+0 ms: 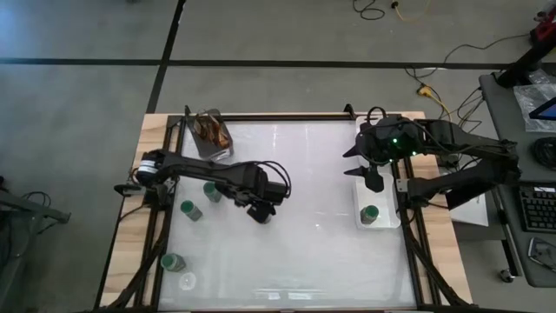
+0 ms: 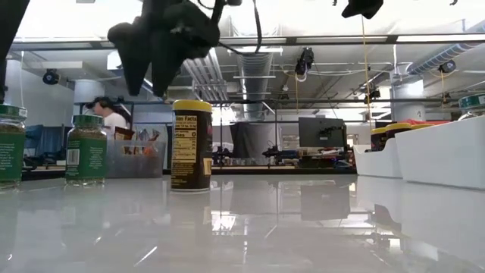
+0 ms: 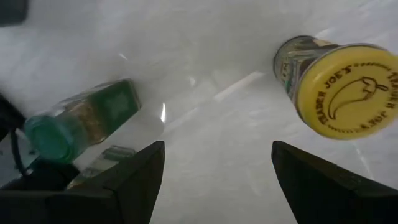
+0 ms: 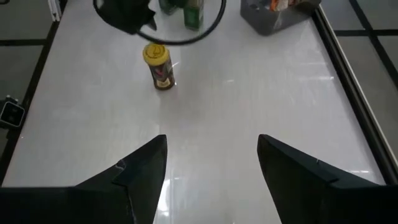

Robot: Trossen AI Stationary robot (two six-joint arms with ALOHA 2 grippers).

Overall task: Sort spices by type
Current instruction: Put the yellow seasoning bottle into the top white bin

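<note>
A yellow-lidded spice jar (image 3: 339,87) stands upright on the white table top (image 2: 191,144) (image 4: 158,65). My left gripper (image 3: 217,180) hangs open above the table beside it, pointing down, with nothing between its fingers (image 1: 261,211) (image 2: 151,53). Green-lidded spice jars stand upright to its left (image 1: 213,191) (image 1: 189,209) (image 1: 173,261); one shows in the left wrist view (image 3: 81,121). Another green-lidded jar (image 1: 370,213) sits in a white tray (image 1: 389,222) at the right. My right gripper (image 4: 211,174) waits open, raised above that tray (image 1: 372,180).
A grey square cup of brown sticks (image 1: 211,129) stands at the far left corner. A small clear disc lies near the front left. The white trays (image 2: 443,152) line the right side. Bare table top lies in the middle (image 1: 321,217).
</note>
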